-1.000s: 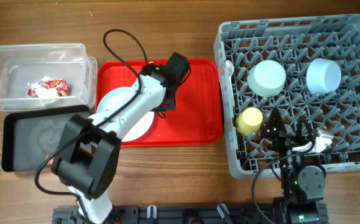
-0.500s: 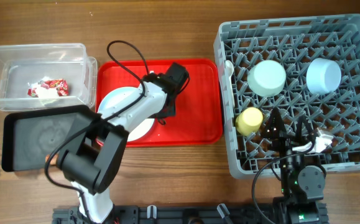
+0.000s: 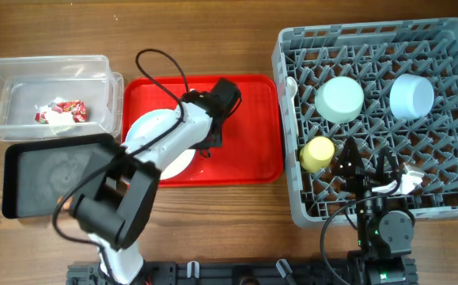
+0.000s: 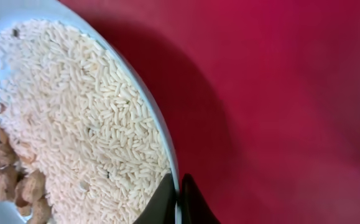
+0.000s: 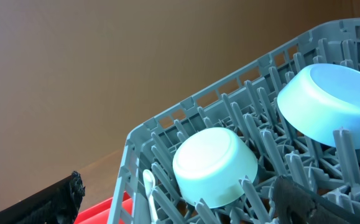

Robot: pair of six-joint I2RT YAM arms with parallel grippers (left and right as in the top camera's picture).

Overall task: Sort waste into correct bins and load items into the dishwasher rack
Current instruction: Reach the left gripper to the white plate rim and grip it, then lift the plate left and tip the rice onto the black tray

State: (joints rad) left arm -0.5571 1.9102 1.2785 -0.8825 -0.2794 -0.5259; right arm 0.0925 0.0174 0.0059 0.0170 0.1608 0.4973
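Observation:
My left gripper [image 4: 177, 186] is shut on the right rim of the light-blue plate [image 4: 165, 134], which lies on the red serving tray [image 3: 248, 127]. Whitish rice [image 4: 86, 112] and brownish scraps [image 4: 12, 180] cover the plate [image 3: 145, 131]. From above, the left gripper [image 3: 204, 147] sits at the plate's edge. The grey dishwasher rack [image 3: 450, 198] holds a pale green bowl [image 3: 339, 99], a light-blue bowl [image 3: 411, 95], a yellow-green cup [image 3: 318, 153] and a white spoon [image 3: 291, 87]. Over the rack's front stands my right gripper [image 3: 363, 170], open and holding nothing.
A clear tub [image 3: 23, 71] at the far left holds a red snack wrapper [image 3: 69, 109]. A black tray [image 3: 47, 178] lies just in front of it, beside the red tray. Both bowls rest upside down among the rack's pegs [image 5: 167, 124].
The left jaws have closed onto the plate's rim. The left arm's elbow swung a little. The right arm has not moved.

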